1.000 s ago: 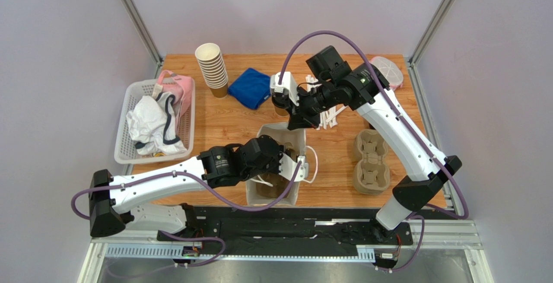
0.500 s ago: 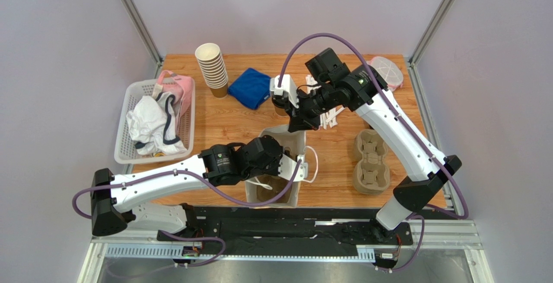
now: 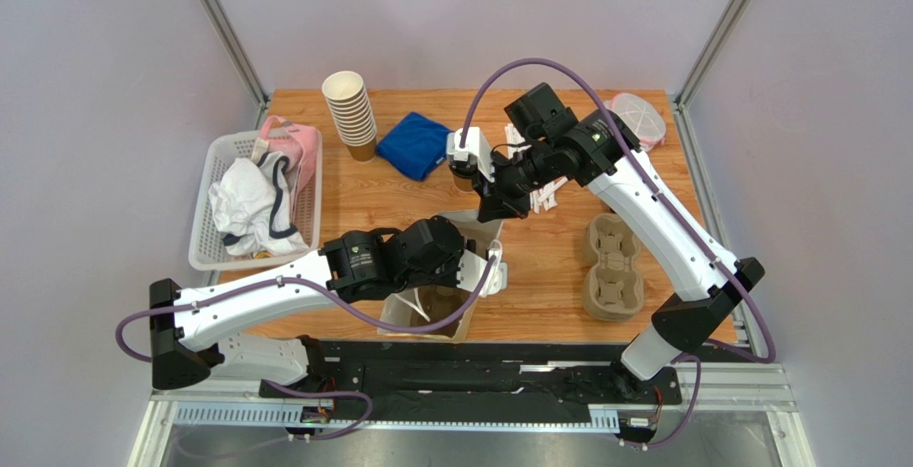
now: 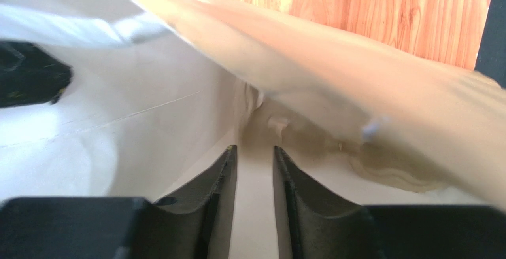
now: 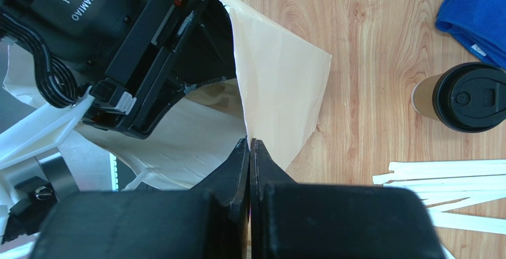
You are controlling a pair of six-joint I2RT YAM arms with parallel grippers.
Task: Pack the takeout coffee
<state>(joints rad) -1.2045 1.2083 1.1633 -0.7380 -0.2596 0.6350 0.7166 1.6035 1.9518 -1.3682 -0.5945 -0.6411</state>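
The takeout coffee (image 3: pixel 462 178), a brown cup with a black lid (image 5: pixel 469 96), stands upright on the wooden table, just beyond the paper bag (image 3: pixel 434 312). My right gripper (image 3: pixel 488 210) is shut on the bag's far rim; in the right wrist view the gripper (image 5: pixel 250 140) pinches the cream paper edge (image 5: pixel 279 75). My left gripper (image 3: pixel 477 269) reaches inside the bag. In the left wrist view its fingers (image 4: pixel 254 149) stand slightly apart with nothing between them, surrounded by the bag's walls (image 4: pixel 119 111). The bag leans toward the near left.
A white basket (image 3: pixel 206 234) of cloths sits at the left. A stack of lidless cups (image 3: pixel 350 114) and a blue cloth (image 3: pixel 413 144) are at the back. White stirrers (image 5: pixel 439 170) lie right of the coffee. A pulp cup carrier (image 3: pixel 613 264) lies at the right.
The left gripper has barely moved inside the bag, and the bag's base has swung toward the near left. The right gripper keeps hold of the rim. The coffee has not moved.
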